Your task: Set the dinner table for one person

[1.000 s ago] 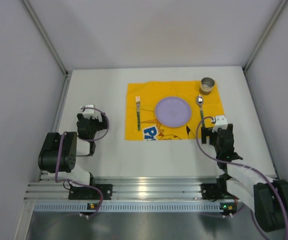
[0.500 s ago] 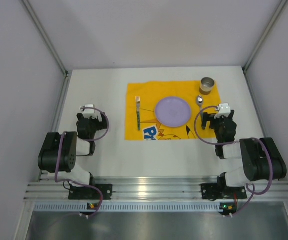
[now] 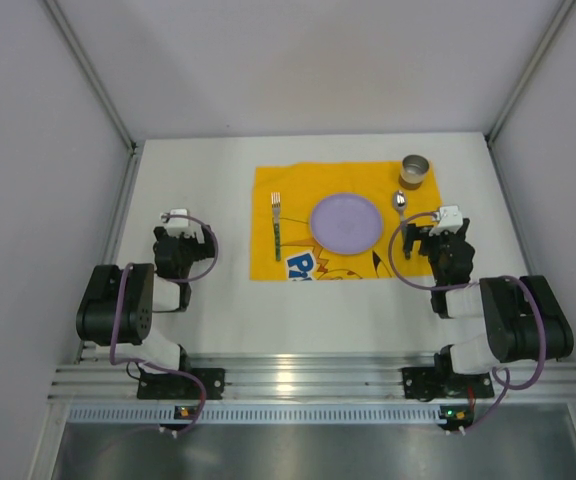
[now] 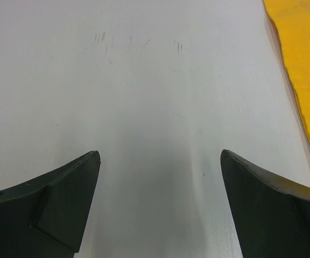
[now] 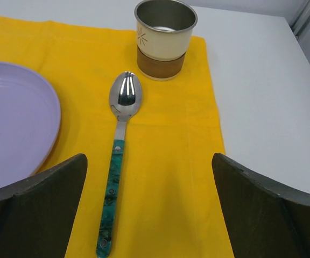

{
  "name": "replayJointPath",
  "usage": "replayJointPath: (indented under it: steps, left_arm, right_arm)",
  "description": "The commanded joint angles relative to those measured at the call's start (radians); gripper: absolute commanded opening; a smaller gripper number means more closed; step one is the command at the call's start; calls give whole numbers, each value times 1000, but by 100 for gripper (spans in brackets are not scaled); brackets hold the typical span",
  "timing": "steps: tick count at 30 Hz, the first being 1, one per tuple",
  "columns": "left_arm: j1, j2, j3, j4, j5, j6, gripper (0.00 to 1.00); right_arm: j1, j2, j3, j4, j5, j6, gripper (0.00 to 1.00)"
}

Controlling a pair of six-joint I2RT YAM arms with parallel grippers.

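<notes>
Black right tool (image 5: pixel 148 164) spread wide, low over spoon (image 5: pixel 117 156); arm folded.

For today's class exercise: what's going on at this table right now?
A place is laid on the yellow cloth: fork left of the purple plate, spoon on its right, cup beyond the spoon. Neither arm holds anything. The left fingers hang open over bare table; the right fingers hang open near the spoon's handle.
</notes>
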Motion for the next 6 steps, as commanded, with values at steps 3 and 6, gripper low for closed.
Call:
replayJointPath:
  steps: [3,6]
  left_arm:
    - [-4,-6,12,74,-1,9,99]
    - [-5,-6,12,73,1,9,98]
  right_arm:
    - [-9,-1,1,81,-23,10,100]
    - [-6,1,-2,90,-23,8,100]
